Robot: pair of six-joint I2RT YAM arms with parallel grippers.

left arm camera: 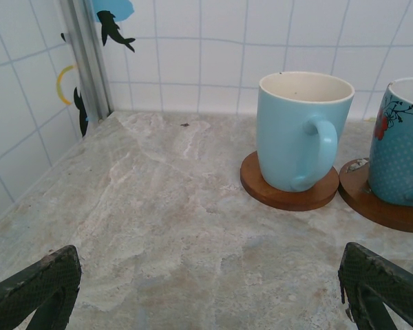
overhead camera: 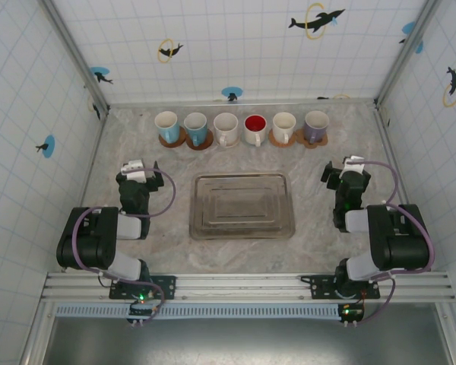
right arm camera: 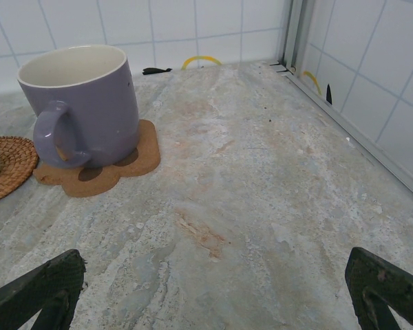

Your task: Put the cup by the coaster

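Standing at the back: six cups in one row along the far wall of the surface (overhead camera: pixel 175 243).
Light blue cup (left arm camera: pixel 299 130): upright on a round wooden coaster (left arm camera: pixel 261 189), leftmost in the row, handle turned toward the left arm.
Patterned blue cup (left arm camera: pixel 403 141): upright on its own wooden coaster (left arm camera: pixel 378 206), just beside the first; the two coasters all but meet.
White cup (overhead camera: pixel 226 128) and red-lined cup (overhead camera: pixel 254 128): the middle of the row (whether anything lies under them I cannot tell).
Cream cup (overhead camera: pixel 283 125): on a woven coaster (right arm camera: pixel 3 168).
Purple cup (right arm camera: pixel 82 103): upright on a lobed cork coaster (right arm camera: pixel 117 172), rightmost, handle to the near left.
Tray (overhead camera: pixel 242 205): metal, mid-surface, between the two arms.
Left fingers (left arm camera: pixel 34 292): released, spread wide over bare surface, grasping nothing, aimed toward the light blue cup and well apart from it.
Right fingers (right arm camera: pixel 382 285): released, spread wide, grasping nothing, low over the surface, the purple cup off to their far left.
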